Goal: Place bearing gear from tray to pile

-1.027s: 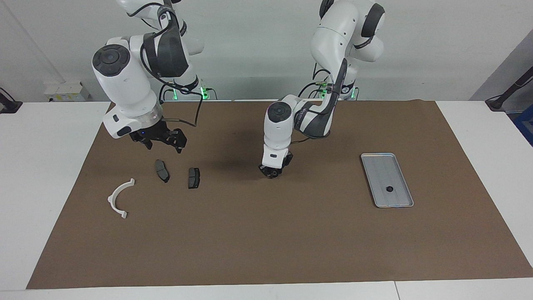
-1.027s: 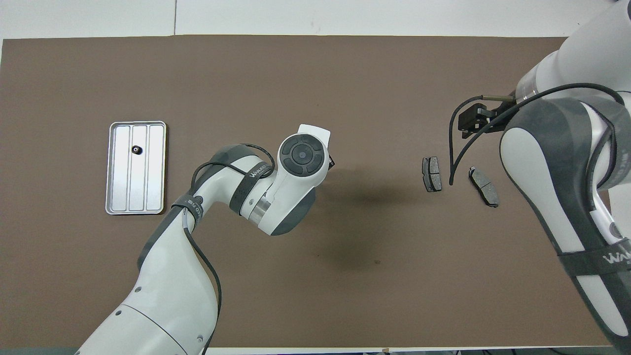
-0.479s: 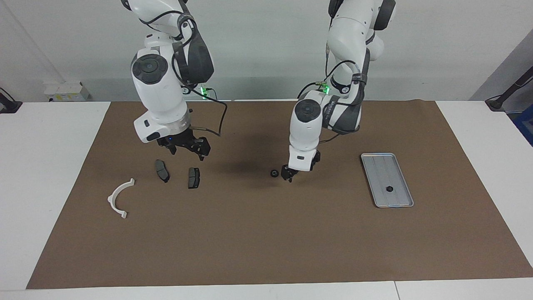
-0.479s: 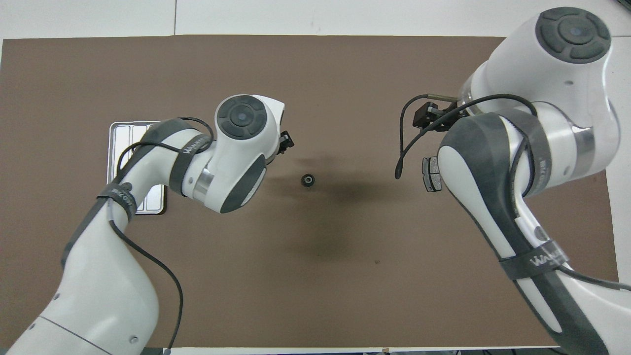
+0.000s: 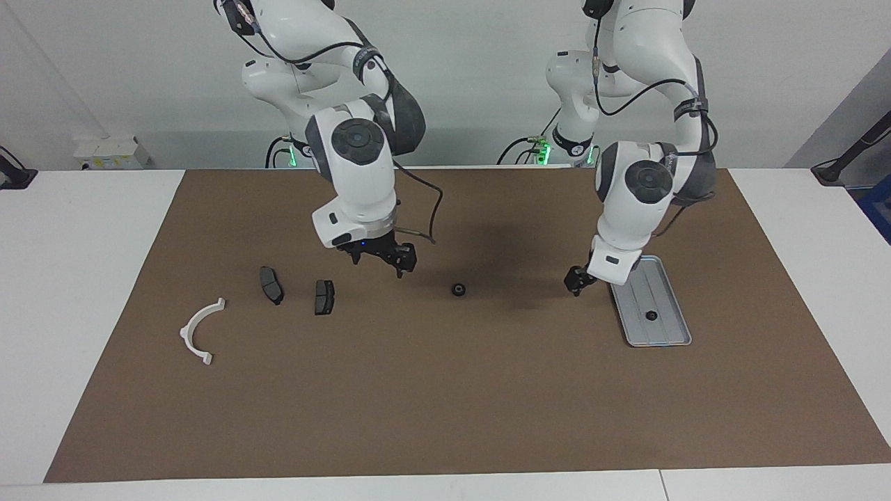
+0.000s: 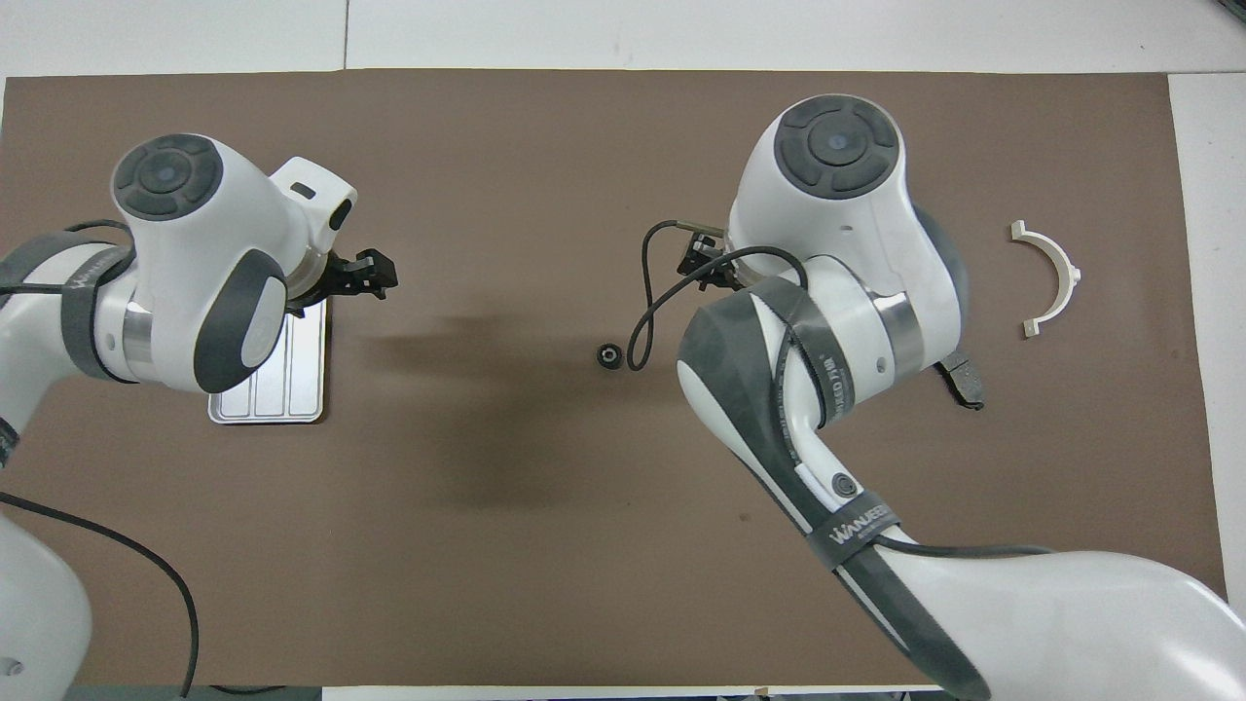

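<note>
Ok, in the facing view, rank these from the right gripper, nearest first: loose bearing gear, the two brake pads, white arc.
From the right gripper:
1. Bearing gear, mid-mat, toward the left arm's end.
2. Brake pad, toward the right arm's end.
3. Second brake pad, beside it.
4. White arc, outermost.

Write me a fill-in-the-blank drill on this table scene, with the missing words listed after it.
1. One small black gear lies on the brown ____ between the two grippers.
2. A second gear sits in the ____.
3. The left gripper hangs beside the tray, holding ____.
4. The white arc lies toward the ____ arm's end of the table.

Missing words: mat; tray; nothing; right
</note>
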{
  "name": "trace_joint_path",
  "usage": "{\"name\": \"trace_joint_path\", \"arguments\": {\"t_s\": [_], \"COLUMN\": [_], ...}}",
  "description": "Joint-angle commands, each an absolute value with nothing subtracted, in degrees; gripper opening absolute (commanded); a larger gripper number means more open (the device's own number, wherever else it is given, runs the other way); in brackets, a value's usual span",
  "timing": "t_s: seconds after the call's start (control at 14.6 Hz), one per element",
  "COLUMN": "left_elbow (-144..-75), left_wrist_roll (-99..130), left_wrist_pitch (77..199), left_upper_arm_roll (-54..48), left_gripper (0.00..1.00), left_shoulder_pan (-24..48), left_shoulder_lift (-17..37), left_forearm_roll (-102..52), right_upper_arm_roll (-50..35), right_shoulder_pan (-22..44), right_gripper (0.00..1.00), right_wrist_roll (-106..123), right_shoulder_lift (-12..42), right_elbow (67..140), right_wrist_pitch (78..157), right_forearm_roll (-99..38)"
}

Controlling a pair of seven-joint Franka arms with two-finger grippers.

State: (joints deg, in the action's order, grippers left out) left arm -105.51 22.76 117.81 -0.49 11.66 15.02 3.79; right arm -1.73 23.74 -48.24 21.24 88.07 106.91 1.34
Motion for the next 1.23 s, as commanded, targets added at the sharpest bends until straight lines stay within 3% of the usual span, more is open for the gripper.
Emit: {"name": "trace_joint_path", "arguments": {"t_s": [0.0, 0.21, 0.41, 0.82, 1.16], "left_elbow": [-107.5, -110.0, -112.0, -111.9, -111.8], "left_wrist_roll": [12.2, 5.3, 4.3, 4.1, 4.1], "left_wrist_pitch": [120.1, 125.2, 130.3, 133.3, 136.1], "left_upper_arm_roll": [-1.2, -1.1, -1.1, -1.1, -1.2], "left_gripper": [0.95, 0.78, 0.68, 0.59, 0.58], "left_shoulder_pan": [6.4, 2.3, 1.1, -1.1, -2.0], "left_shoulder_lift": [14.0, 13.9, 14.7, 16.4, 18.8], "left_forearm_roll": [4.2, 4.2, 4.2, 4.2, 4.1], "right_upper_arm_roll": [-1.6, -1.6, -1.6, -1.5, -1.6], "right_shoulder_pan": [26.5, 29.6, 31.2, 33.3, 34.5], "right_gripper": [1.00, 1.00, 0.99, 0.97, 0.97], "right_wrist_roll": [-54.5, -59.7, -63.0, -66.6, -68.3], "right_shoulder_lift": [25.1, 29.4, 31.8, 36.2, 38.4], "right_elbow": [84.7, 81.5, 81.0, 79.5, 79.2], "right_wrist_pitch": [109.4, 110.2, 112.5, 116.2, 117.9], "right_forearm_roll": [2.2, 3.0, 3.2, 4.4, 6.6]}}
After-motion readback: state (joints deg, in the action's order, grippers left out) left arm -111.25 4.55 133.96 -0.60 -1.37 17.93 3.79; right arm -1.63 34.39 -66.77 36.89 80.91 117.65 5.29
